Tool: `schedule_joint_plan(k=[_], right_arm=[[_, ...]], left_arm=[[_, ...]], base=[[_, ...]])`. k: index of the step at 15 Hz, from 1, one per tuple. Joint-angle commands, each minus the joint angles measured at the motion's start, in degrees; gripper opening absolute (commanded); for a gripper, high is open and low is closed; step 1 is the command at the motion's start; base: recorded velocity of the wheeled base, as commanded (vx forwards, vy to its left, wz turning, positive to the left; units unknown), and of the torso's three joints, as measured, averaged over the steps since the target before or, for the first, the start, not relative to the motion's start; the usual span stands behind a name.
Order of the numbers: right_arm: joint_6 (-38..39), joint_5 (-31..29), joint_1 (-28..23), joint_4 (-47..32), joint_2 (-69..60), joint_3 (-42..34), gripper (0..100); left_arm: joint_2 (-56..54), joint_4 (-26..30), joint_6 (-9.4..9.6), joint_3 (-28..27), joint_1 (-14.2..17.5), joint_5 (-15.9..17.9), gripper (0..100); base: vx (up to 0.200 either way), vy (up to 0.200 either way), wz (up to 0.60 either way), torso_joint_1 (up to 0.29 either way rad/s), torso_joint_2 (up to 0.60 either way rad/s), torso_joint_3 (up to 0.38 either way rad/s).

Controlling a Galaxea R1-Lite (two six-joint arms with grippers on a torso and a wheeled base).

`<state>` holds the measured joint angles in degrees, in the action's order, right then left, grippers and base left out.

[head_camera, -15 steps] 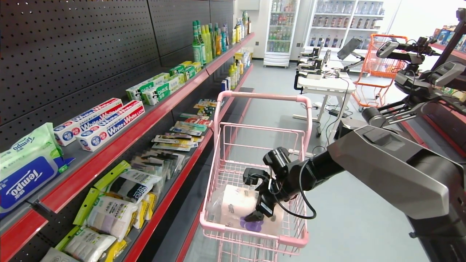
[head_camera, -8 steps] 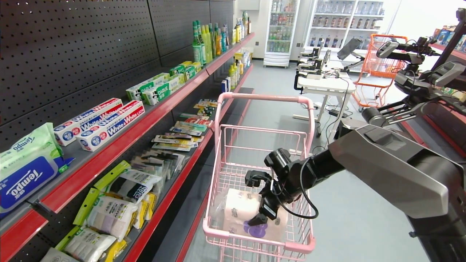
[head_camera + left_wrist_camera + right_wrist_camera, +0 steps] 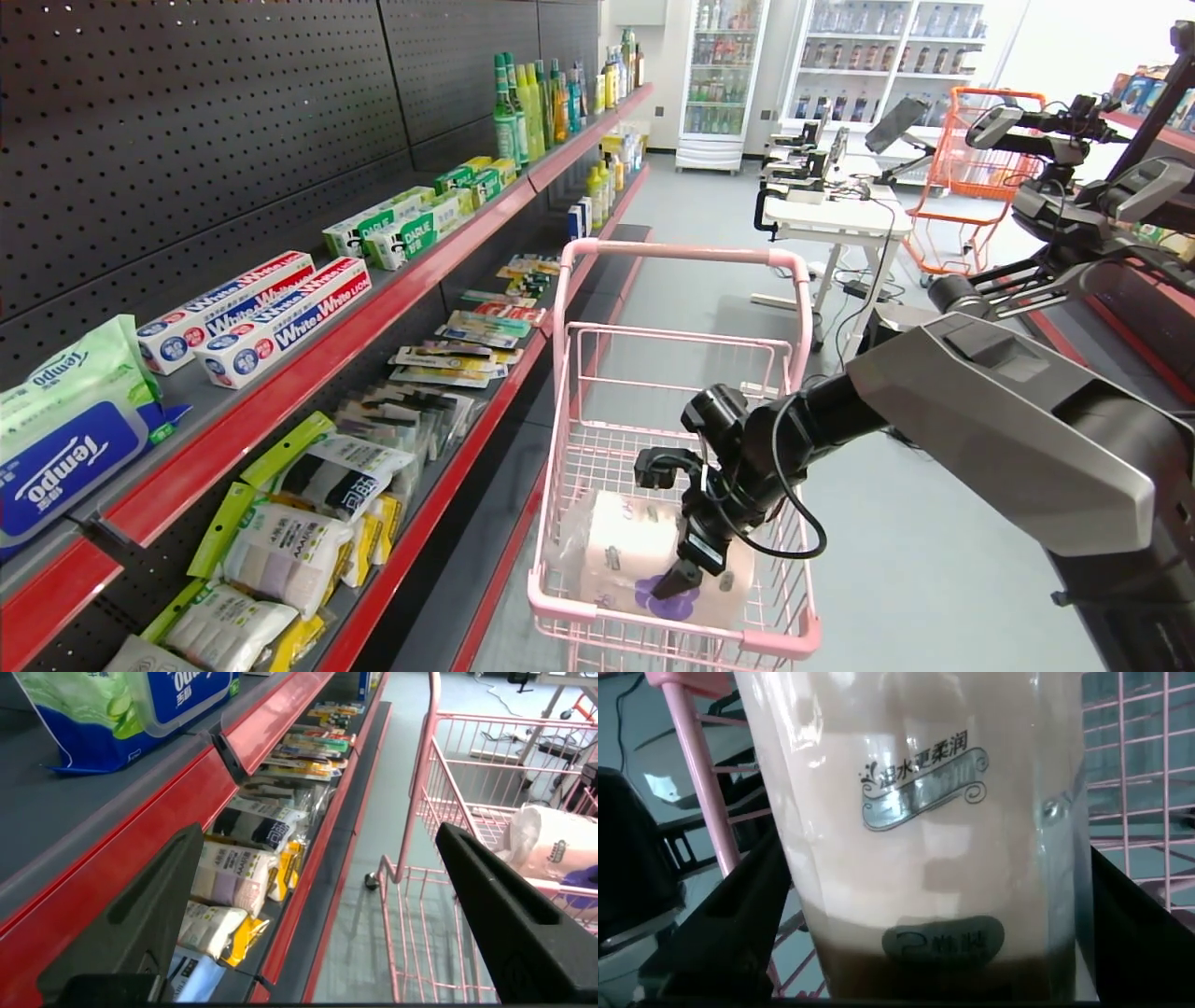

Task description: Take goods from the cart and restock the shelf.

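A pink cart [image 3: 677,250] stands in the aisle beside the red-edged shelf [image 3: 280,385]. A white tissue roll pack [image 3: 624,551] with a purple print lies in the cart's near end. My right gripper [image 3: 674,574] is down inside the cart, its fingers open at the pack [image 3: 924,859]. My left gripper [image 3: 318,915] hangs open and holds nothing, low beside the shelf's red edge [image 3: 234,761], with the cart [image 3: 432,784] and the pack [image 3: 551,845] off to one side.
The shelves hold toothpaste boxes [image 3: 271,313], a wet-wipe pack [image 3: 65,439] and bagged goods [image 3: 289,551] on the lower level. A white desk [image 3: 831,217] and an orange cart [image 3: 980,140] stand farther down the aisle. Open floor lies to the cart's right.
My right arm has moved to the right inside the cart. The cart and the pack have shifted right and nearer with it. The shelf has stayed in place.
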<state>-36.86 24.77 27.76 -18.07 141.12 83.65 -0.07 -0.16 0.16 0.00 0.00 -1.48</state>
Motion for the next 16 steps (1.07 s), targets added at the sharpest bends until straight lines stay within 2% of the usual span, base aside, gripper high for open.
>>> schedule_joint_plan(k=[1,14,15,16], right_arm=[[0.04,0.01,0.02,-0.13,-0.32,0.2,100],[-2.51,-3.5,-0.86,-0.21,-1.46,-0.6,100],[-2.51,-3.94,-0.78,-0.13,-1.46,-1.03,0],[-2.42,-4.2,-0.6,0.14,-1.64,-1.56,0]], left_arm=[[0.07,-0.02,0.02,0.0,0.0,-0.02,100],[0.07,-0.02,0.02,0.0,0.0,-0.02,100],[0.07,-0.02,0.02,0.0,0.0,-0.02,100],[0.07,-0.02,0.02,0.0,0.0,-0.02,100]], base=[[0.0,0.0,0.0,0.0,0.0,0.0],[0.0,0.0,0.0,0.0,0.0,0.0],[0.0,0.0,0.0,0.0,0.0,0.0],[0.0,0.0,0.0,0.0,0.0,0.0]])
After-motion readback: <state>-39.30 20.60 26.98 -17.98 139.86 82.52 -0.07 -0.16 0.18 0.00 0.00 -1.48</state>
